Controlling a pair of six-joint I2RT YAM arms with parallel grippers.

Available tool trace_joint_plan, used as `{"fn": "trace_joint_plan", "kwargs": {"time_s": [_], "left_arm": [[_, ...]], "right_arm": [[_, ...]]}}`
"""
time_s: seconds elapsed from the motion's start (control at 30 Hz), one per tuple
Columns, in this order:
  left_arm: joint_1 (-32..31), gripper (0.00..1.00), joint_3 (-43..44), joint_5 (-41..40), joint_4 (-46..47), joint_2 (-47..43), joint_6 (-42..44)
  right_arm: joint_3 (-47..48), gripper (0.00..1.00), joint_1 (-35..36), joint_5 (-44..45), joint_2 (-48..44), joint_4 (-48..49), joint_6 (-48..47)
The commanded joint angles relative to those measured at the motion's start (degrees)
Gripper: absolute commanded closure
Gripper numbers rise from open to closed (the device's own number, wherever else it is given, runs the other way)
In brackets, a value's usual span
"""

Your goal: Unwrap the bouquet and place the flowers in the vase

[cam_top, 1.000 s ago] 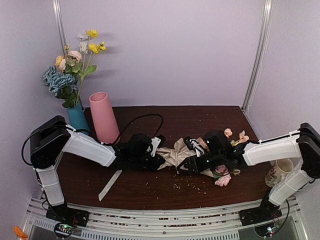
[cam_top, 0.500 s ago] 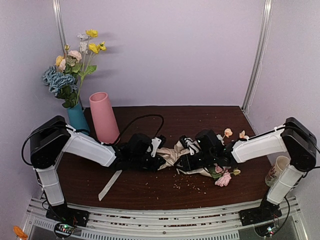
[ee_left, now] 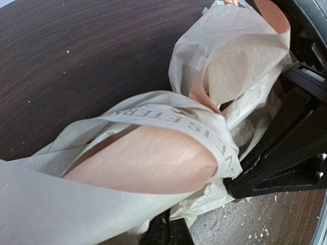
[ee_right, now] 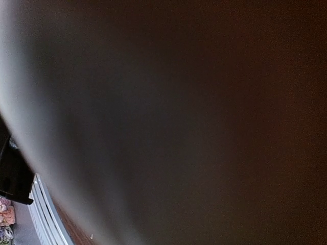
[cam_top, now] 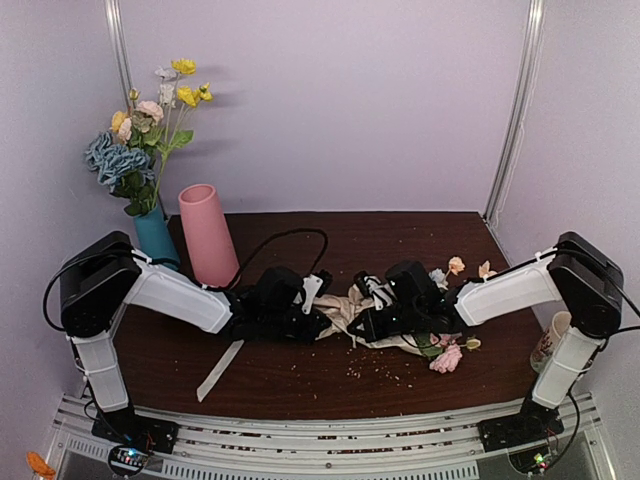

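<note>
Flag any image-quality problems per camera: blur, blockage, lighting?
Top external: sharp, evenly lit, faint shadow on the wall behind the yellow flowers. Left wrist: the bouquet paper crowds the lens, its nearest folds soft; table grain is crisp. Right wrist: nearly all a dark, defocused blur from something too close; only a lower-left sliver is readable.

The right wrist view is almost all a dark blur, with tiny pink flowers (ee_right: 6,214) cut off at eight o'clock. From above, crinkled paper (cam_top: 345,310) lies behind the tips of the right gripper (cam_top: 368,322).
</note>
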Motion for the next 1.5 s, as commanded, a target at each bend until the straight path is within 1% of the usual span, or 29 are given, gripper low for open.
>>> {"fn": "trace_joint_plan", "kwargs": {"time_s": [0.0,0.1,0.23,0.33,0.47,0.6,0.83,0.93,1.03,1.1,1.2,1.3,1.33,1.43,1.47], "left_arm": [[-0.1,1.00,1.0,-3.3,2.0,0.2,-1.1],[0.1,1.00,1.5,-7.7,0.4,-0.1,-2.5],[1.1,1.00,2.1,-10.0,0.0,0.2,-4.5],[2.2,1.00,2.3,-10.0,0.3,0.6,-5.7],[2.8,1.00,3.6,-9.9,-0.1,1.1,-5.8],[3.5,1.00,5.2,-10.1,-1.1,1.4,-6.0],[4.2,1.00,6.9,-8.8,-1.4,2.0,-5.6],[4.1,1.00,5.6,-5.7,1.1,2.2,-5.0],[4.2,1.00,3.9,-3.1,3.2,2.0,-4.8],[4.2,1.00,3.2,-1.9,3.8,2.0,-4.8],[4.1,1.00,2.1,-0.6,5.0,1.8,-4.8],[3.6,1.00,1.8,-0.2,5.5,1.5,-4.2],[3.4,1.00,1.8,-0.3,5.3,1.4,-4.0],[3.1,1.00,1.9,-0.5,5.1,1.2,-3.6],[3.0,1.00,1.8,-0.6,4.9,1.2,-3.7]], "right_arm": [[0.2,1.00,0.1,-0.5,-0.7,-2.2,-1.0],[-0.4,1.00,0.1,-1.0,-2.7,-5.2,-2.4],[-1.9,1.00,0.1,-3.4,-5.6,-7.5,-3.3],[-3.3,1.00,0.1,-6.8,-7.4,-8.1,-3.3],[-5.7,1.00,0.3,-9.3,-9.7,-8.6,-3.4],[-8.4,1.00,0.6,-10.8,-12.0,-8.8,-3.4],[-10.8,1.00,3.2,-11.5,-11.9,-7.3,-3.1],[-9.5,0.88,3.4,-9.9,-12.3,-7.4,-2.8],[-7.6,0.78,3.4,-8.1,-13.8,-8.3,-3.1],[-5.9,0.68,3.4,-6.8,-14.7,-9.5,-4.1],[-3.3,0.56,3.4,-4.2,-15.6,-11.5,-5.3],[-0.9,0.40,3.4,-0.5,-15.8,-14.1,-6.4],[-0.2,0.36,3.4,1.1,-15.7,-14.8,-6.7],[1.7,0.27,3.3,7.3,-15.0,-17.0,-7.2],[2.3,0.27,3.3,9.2,-14.7,-17.5,-7.3]]}}
